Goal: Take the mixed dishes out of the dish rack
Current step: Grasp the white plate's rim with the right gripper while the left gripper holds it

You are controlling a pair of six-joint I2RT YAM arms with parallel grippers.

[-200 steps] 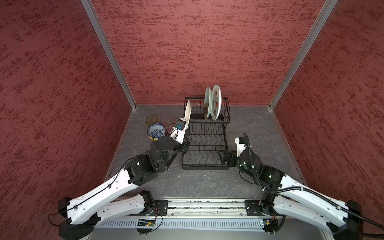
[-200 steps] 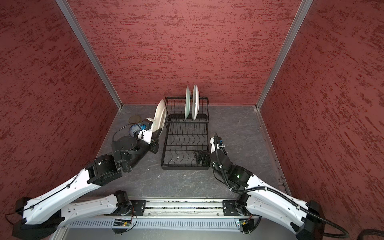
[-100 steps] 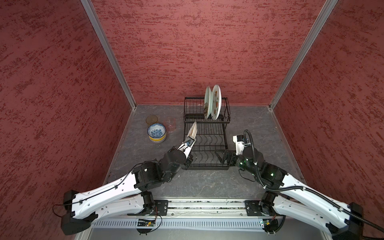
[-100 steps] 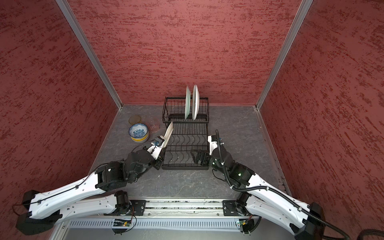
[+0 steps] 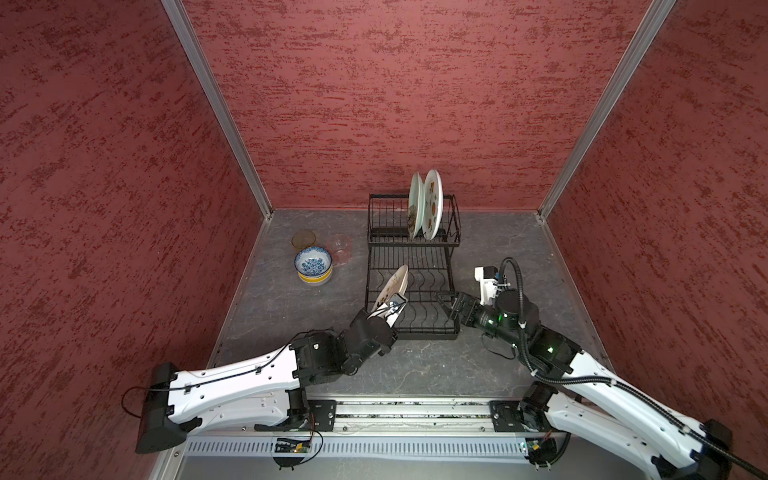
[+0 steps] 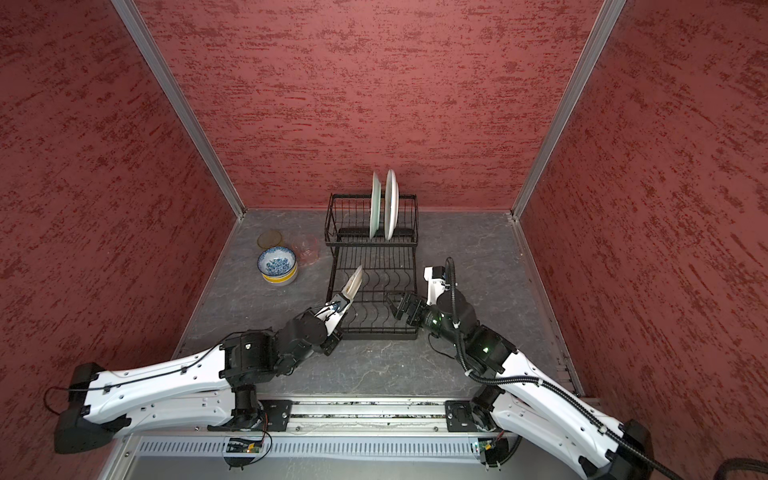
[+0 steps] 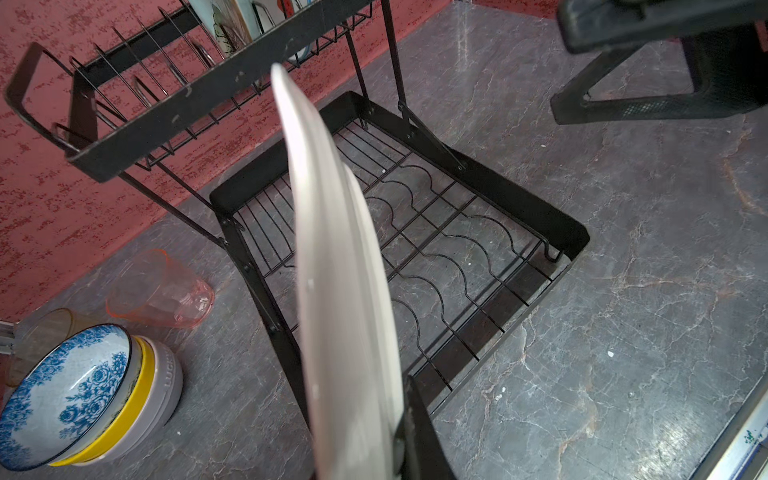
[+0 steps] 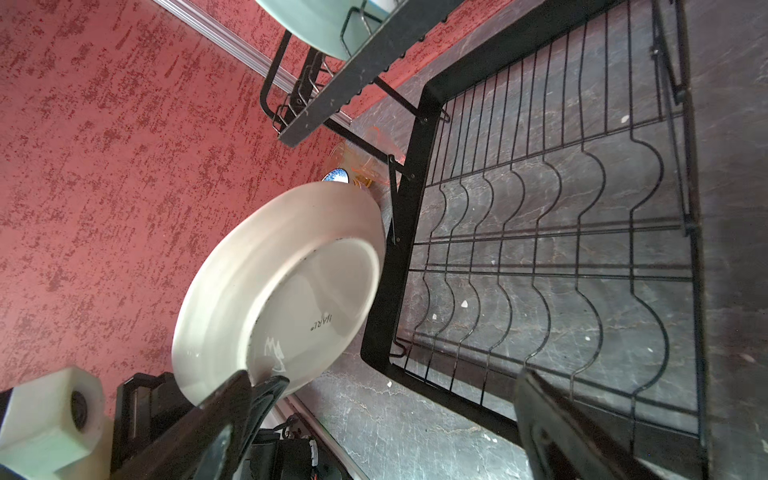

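Your left claw (image 5: pixel 392 306) is clamped on the lower rim of a white plate (image 5: pixel 394 282). In the left wrist view one black finger (image 7: pixel 415 432) presses against the underside of that plate (image 7: pixel 340 270). You are holding it on edge over the front left part of the rack (image 5: pixel 415 333), at about 7 o'clock on the flat lower tier. Its long axis runs from the claw at 7 o'clock up toward 1 o'clock, with the free rim highest. The patterned face looks toward 10 o'clock. In the right wrist view the plate (image 8: pixel 282 291) shows its plain base, which faces 4 o'clock.

Your right claw (image 5: pixel 452 305) sits at the rack's front right corner, about 4 o'clock. Its jaws are spread wide with nothing between them, and it points toward 10 o'clock at the held plate.

Two more plates (image 5: pixel 424 205) stand on edge side by side in the raised back tier at 12 o'clock. Their edges run 12 to 6 and their patterned faces look toward 9 o'clock.

On the table (image 5: pixel 415 374), at 10 o'clock from the rack, sits a stack of bowls (image 5: pixel 313 266), the blue-and-white one on top. An amber glass (image 5: pixel 303 240) stands at its 11 o'clock and a pink glass (image 5: pixel 339 248) at its 1 o'clock, just beside the rack.
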